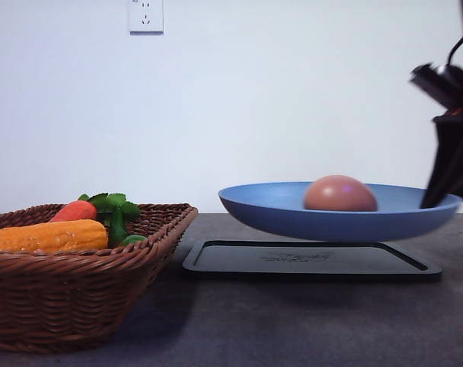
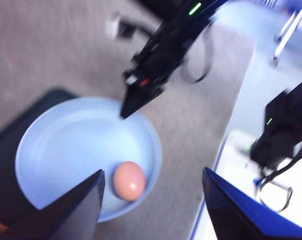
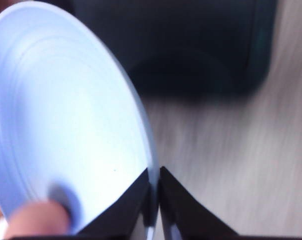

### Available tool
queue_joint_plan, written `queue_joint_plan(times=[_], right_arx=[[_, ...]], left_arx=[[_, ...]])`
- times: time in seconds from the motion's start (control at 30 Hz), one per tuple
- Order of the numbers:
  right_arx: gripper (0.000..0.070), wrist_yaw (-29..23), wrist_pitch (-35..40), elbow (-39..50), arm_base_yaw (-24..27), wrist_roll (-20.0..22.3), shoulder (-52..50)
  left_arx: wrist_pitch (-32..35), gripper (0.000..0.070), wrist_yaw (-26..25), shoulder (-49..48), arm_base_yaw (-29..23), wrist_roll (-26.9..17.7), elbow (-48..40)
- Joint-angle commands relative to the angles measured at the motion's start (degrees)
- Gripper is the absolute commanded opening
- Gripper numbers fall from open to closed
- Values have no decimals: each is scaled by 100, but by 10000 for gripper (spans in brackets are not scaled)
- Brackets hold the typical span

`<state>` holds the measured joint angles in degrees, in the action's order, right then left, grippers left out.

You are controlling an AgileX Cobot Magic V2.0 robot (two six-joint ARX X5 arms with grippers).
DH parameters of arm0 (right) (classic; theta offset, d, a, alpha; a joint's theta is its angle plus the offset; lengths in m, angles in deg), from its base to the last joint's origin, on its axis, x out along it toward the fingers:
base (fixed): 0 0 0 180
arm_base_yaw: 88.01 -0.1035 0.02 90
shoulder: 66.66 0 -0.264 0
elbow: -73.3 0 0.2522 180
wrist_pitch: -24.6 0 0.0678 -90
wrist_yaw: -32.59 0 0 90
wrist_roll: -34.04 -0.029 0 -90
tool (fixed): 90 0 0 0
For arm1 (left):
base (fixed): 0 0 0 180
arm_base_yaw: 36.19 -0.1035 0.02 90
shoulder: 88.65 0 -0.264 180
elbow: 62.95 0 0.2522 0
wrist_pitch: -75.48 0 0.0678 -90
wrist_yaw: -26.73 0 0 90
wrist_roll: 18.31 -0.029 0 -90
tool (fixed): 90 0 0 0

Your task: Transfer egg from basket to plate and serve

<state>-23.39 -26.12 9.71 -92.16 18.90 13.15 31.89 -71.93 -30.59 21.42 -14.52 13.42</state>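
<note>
Front view had my right gripper (image 1: 439,197) clamped on the blue plate's (image 1: 277,214) right rim, egg (image 1: 340,194) just inboard, above the black tray (image 1: 308,260).

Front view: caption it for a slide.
Right gripper holds the blue plate with the egg above the black tray.

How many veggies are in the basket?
3 show: a corn cob at the front, a carrot behind it, and a leafy green one beside them. The basket wall could hide more.
</note>
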Motion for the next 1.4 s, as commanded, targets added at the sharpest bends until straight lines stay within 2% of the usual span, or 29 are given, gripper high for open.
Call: queue_joint_plan(times=[0.0, 0.33, 0.6, 0.67, 0.7, 0.77, 0.8, 0.97, 1.17, 1.3, 1.37], right_arx=[[0, 54, 181, -306, 39, 65, 383], [0, 50, 807, -1488, 157, 24, 2252], [4, 39, 861, -1736, 159, 15, 2841], [68, 24, 872, -1736, 168, 17, 2841], [136, 26, 881, -1736, 168, 19, 2841], [219, 28, 878, -1745, 168, 22, 2839], [238, 26, 879, -1745, 170, 42, 2839], [238, 50, 933, -1798, 247, 78, 2834], [238, 52, 940, -1944, 485, 105, 2650], [235, 52, 986, -2007, 735, 135, 2293], [206, 52, 992, -2007, 857, 146, 2048]], left_arx=[[2, 403, 39, -185, 52, -6, 77], [-235, 403, 39, -1130, 52, 33, 77], [-232, 403, 39, -1142, 52, 35, 77], [-240, 403, 39, -1125, 52, 37, 77], [-238, 403, 39, -1116, 52, 37, 77], [-229, 403, 39, -1099, 52, 35, 77], [-229, 403, 39, -1090, 52, 35, 77], [-223, 403, 88, -1027, 52, 33, 77], [-207, 392, 550, -898, 52, 33, 77], [-186, 327, 1298, -749, 52, 10, 77], [-186, 278, 1754, -624, 52, -20, 77]])
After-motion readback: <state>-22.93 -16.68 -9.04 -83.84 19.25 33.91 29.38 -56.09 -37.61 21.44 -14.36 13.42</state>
